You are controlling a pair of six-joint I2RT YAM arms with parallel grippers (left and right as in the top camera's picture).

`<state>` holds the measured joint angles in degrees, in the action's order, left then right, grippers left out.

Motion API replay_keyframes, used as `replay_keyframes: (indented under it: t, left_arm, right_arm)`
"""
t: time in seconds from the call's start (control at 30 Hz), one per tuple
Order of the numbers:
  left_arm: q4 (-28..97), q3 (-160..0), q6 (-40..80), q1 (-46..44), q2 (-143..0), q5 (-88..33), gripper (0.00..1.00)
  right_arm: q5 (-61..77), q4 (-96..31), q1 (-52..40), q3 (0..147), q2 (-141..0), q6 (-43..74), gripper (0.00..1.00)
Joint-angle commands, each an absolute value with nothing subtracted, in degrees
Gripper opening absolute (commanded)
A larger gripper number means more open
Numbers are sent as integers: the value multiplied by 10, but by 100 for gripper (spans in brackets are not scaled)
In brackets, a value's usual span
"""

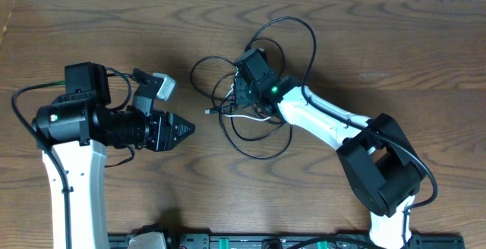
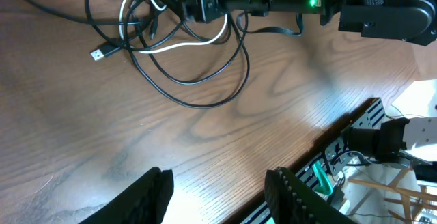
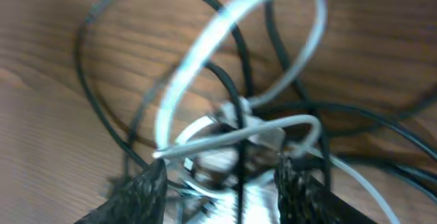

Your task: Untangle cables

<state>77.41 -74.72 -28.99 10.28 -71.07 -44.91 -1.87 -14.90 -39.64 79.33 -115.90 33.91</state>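
Note:
The cables (image 1: 258, 137) lie in a tangle at the table's middle: several black loops and one white cord (image 1: 250, 116). A black strand ends in a small plug (image 1: 209, 111) pointing left. My right gripper (image 1: 239, 96) is down in the tangle. In the right wrist view its blurred fingers (image 3: 147, 186) stand apart, the gripper (image 3: 222, 183) open, with the white cord (image 3: 205, 46) and black strands (image 3: 240, 115) between them. My left gripper (image 1: 190, 127) hovers to the left of the tangle, open and empty (image 2: 218, 183), well short of the cables (image 2: 198, 80) and the plug (image 2: 100, 53).
The wooden table (image 1: 380, 44) stretches all round the tangle. Its front edge (image 2: 341, 125) runs well in front of my left gripper, with a black rail and gear beyond it. The right arm's white link (image 1: 319, 120) crosses the table from the lower right.

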Motion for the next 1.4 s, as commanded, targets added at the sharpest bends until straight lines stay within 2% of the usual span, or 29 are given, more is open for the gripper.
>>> replay_keyframes:
  t: [0.0,0.33,0.37,0.43,0.47,0.7,0.73,0.8,0.93,1.17,1.37]
  left_arm:
    - [776,-752,-305,102,-706,-458,50]
    - [776,-752,-305,102,-706,-458,50]
    - [776,-752,-305,102,-706,-458,50]
    - [776,-752,-305,102,-706,-458,50]
    - [776,-752,-305,102,-706,-458,50]
    - [778,-752,-305,102,-706,-458,50]
    - [778,-752,-305,102,-706,-458,50]
    - [779,-752,-304,102,-706,-458,50]
    - [780,-752,-305,102,-706,-458,50]
    - [780,-752,-305,102,-706,-458,50]
    - [779,-751,-311,102,-706,-458,50]
  right_arm:
    - [20,-112,-400,792,-1167,338,49]
    - [36,-75,-400,792,-1170,364,50]
    - [35,-75,-401,792,-1171,364,48]
    - [36,-75,-401,791,-1174,364,33]
    - [36,-75,-401,791,-1177,364,29]
    - [34,-85,-402,791,-1181,364,25]
    - [34,-86,-402,791,-1181,364,21]
    - [34,-88,-402,791,-1181,364,1]
    - [61,-86,-402,791,-1181,364,1]
    - [194,-84,-378,799,-1125,363,1]
    - [220,-104,-354,799,-967,238,1]
